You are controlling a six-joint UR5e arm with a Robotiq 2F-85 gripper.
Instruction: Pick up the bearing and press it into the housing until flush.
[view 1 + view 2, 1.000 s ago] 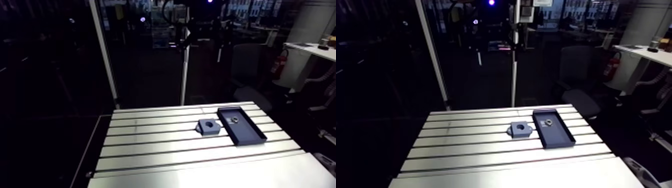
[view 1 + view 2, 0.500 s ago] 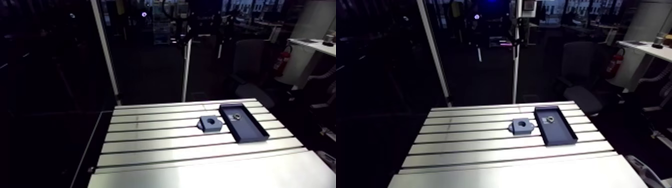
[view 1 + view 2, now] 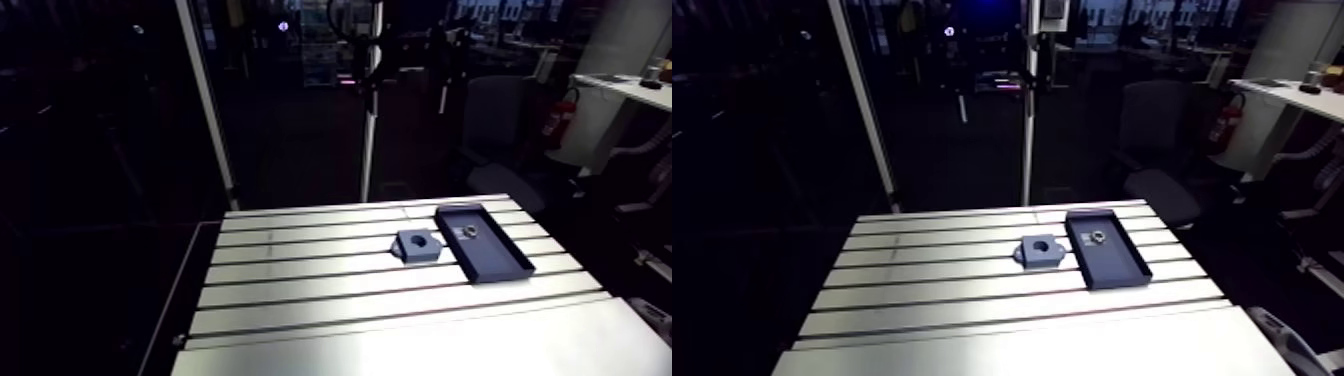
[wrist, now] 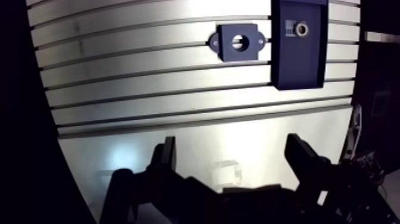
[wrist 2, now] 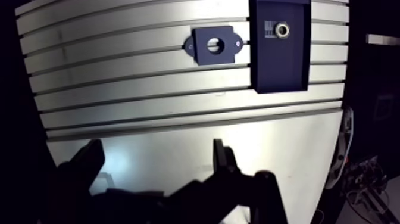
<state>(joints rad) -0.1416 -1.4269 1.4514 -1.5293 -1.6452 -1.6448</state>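
The gripper hangs spread wide and empty over the smooth near strip of the slotted aluminium table, with bare metal all around it. Well ahead, a dark rectangular tray lies just beside the blocky housing, whose round bore is open. The small ring-shaped bearing sits at the tray's far end.

- The bench I work over is slotted aluminium, pale and shiny, with dark grooves running across its width and a smooth, ungrooved strip along its near edge.
- A dark, shallow, rectangular tray lies flat on the grooved part of the bench, towards the far right in my arm view, its long sides crossing the grooves and a low raised rim all round it.
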